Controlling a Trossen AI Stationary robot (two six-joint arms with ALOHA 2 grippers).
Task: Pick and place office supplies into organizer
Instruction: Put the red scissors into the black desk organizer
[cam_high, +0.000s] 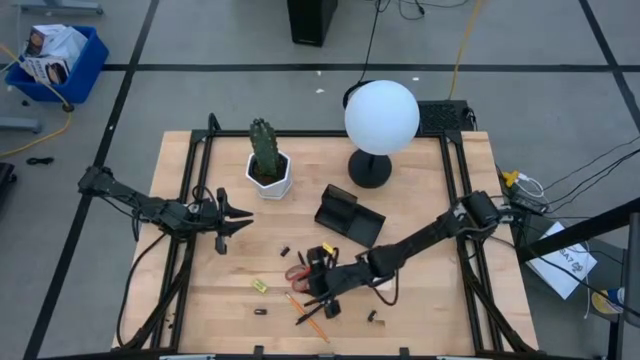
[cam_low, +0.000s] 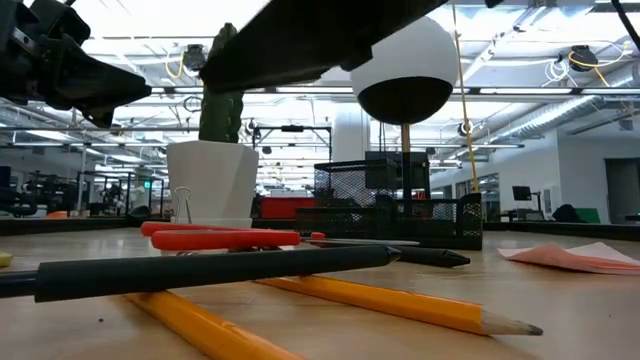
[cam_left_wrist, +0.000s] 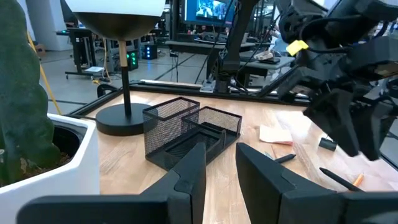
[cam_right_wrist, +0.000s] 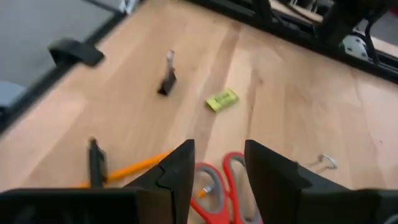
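Hovering low over the front-centre of the wooden table (cam_high: 420, 310), the right gripper (cam_right_wrist: 217, 165) has its fingers (cam_right_wrist: 177, 171) parted with nothing between them; the red-handled scissors (cam_right_wrist: 221, 186) lie on the wood just below the gap. From above, this gripper (cam_high: 322, 290) sits over the cluster of supplies in front of the organizer.

Left gripper (cam_high: 235, 215) waits at the table's left side, beside the white cactus pot (cam_high: 270, 175). Its fingers (cam_left_wrist: 189, 171) stand narrowly apart, nothing held.

Organizer (cam_high: 348, 216): black mesh tray, centre of table, between the cactus pot and the lamp base (cam_high: 370, 170) and a little nearer the front. Left wrist view shows its compartments (cam_left_wrist: 186, 127); what is in them I cannot tell.

Supplies on the table:
- orange pencils (cam_high: 305, 310) and a black pen (cam_low: 215, 268) lying crossed near the front edge, pen on top of the pencils in the low view
- scissors (cam_low: 215, 236) flat on the wood behind the pen
- small yellow piece (cam_high: 259, 286) left of the scissors, apart from them
- tiny black clips: one (cam_high: 285, 250) in front of the cactus pot, one (cam_high: 262, 312) near the front edge, one (cam_high: 372, 316) right of the pencils
- pink sticky-note pad (cam_low: 575, 256) flat on the table at the low view's right side
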